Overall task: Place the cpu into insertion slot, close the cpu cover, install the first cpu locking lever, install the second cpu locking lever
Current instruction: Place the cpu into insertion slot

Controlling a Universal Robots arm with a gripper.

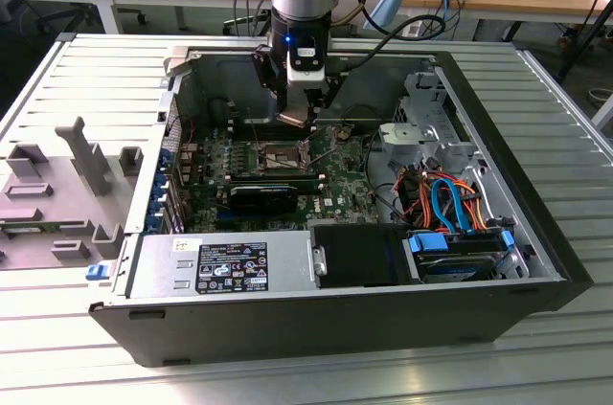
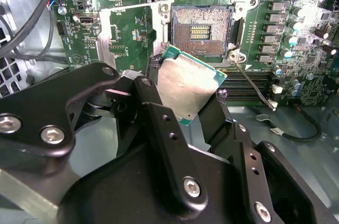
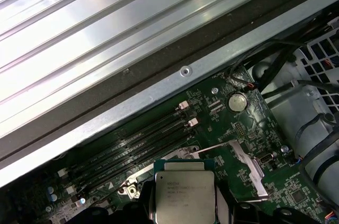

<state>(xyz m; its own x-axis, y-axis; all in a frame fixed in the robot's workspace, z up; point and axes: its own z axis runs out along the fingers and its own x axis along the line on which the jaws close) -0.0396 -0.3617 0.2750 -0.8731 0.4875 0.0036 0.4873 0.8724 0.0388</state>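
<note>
**Q:** Status, quick?

**Me:** Jaws clamped on the chip, one finger on each side, metal top showing. It hangs over the board just short of the socket, not touching it.

**Q:** Socket free?

**Me:** Looks open, contacts bare. The cover seems flipped up beside it, tho I can't be sure from here. One thin lever wire runs along the socket's far rim. Another sticks out at the corner nearest the chip.

**Q:** What could go wrong?

**Me:** Mainly alignment, imo. In the second wrist view the chip's edges don't sit square w/ the socket's, so it could land crooked, ride up on the shiny rim or crush the contacts. My grip is on the thin edges only, so a bump could twist the chip or let it slip. That near lever wire is the likeliest snag: if a corner or finger catches it, the chip gets knocked off line.

**Q:** Anything else crowding you?

**Me:** Long memory slots lie close alongside, btwn the socket and the case wall. In the exterior view a black card sits just beside the socket on the near side. Cables are bundled well apart, toward the exterior view's right. The case sits on a ribbed tabletop. So it's tight around the fingers, but nothing lies over the socket itself.
</note>
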